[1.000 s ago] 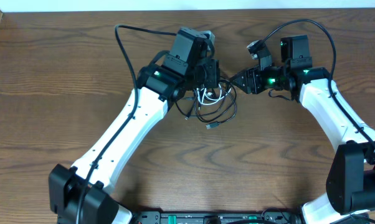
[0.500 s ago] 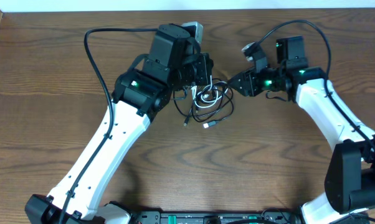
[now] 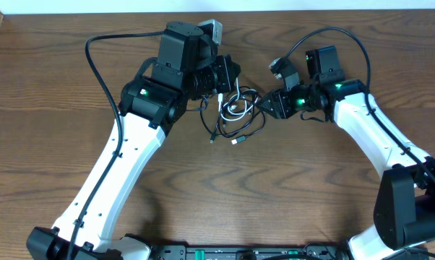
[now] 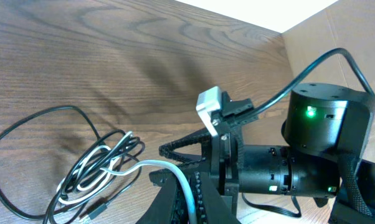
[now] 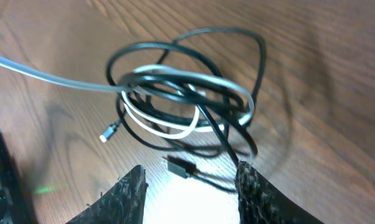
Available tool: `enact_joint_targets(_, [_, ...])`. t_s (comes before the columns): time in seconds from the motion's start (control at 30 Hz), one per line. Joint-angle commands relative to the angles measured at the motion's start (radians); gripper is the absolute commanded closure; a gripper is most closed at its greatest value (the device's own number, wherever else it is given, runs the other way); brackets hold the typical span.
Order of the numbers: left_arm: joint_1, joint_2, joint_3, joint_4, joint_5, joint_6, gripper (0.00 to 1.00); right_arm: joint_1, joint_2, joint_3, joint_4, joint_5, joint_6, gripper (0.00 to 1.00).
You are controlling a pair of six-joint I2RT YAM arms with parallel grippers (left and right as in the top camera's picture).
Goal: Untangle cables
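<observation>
While left gripper pinches white cable, black cable entangled

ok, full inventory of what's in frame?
table: one, brown wood, under everything
white cable: one, white, centre of the table, looped through the black cable, one strand running off to the left gripper
black cable: one, black, centre of the table, coiled around the white cable, a plug end lying on the wood
arm wires: two, black, thicker, one arching off each arm
arms: two, white with black joints, both reaching in to the tangle
left gripper: one, black, shut on the white cable
right gripper: one, black, open, fingers well above the table at the tangle's right edge
</observation>
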Motion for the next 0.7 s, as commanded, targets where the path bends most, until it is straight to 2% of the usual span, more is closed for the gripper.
enact_joint_targets(0.0, [0.011,-0.011,0.010,0.012,0.016,-0.012,0.93,0.009,0.009,0.010,-0.019,0.063,-0.009,0.57])
enact_joint_targets(0.23, [0.011,-0.011,0.010,0.027,0.013,-0.037,0.93,0.030,0.009,0.001,-0.029,0.119,-0.015,0.58])
enact_joint_targets(0.43, [0.006,0.004,0.006,0.014,-0.101,-0.037,0.92,0.037,0.009,0.001,-0.002,0.130,0.041,0.65])
enact_joint_targets(0.47, [0.006,0.011,0.006,0.015,-0.120,-0.047,0.92,0.039,0.009,0.001,0.000,0.127,0.043,0.64])
enact_joint_targets(0.53, [0.007,0.023,0.006,0.014,-0.181,-0.109,0.93,0.052,0.009,0.001,0.003,0.111,0.028,0.60])
enact_joint_targets(0.67, [0.012,0.032,0.006,0.023,-0.310,-0.282,0.93,0.111,0.009,0.000,0.009,0.112,0.004,0.59])
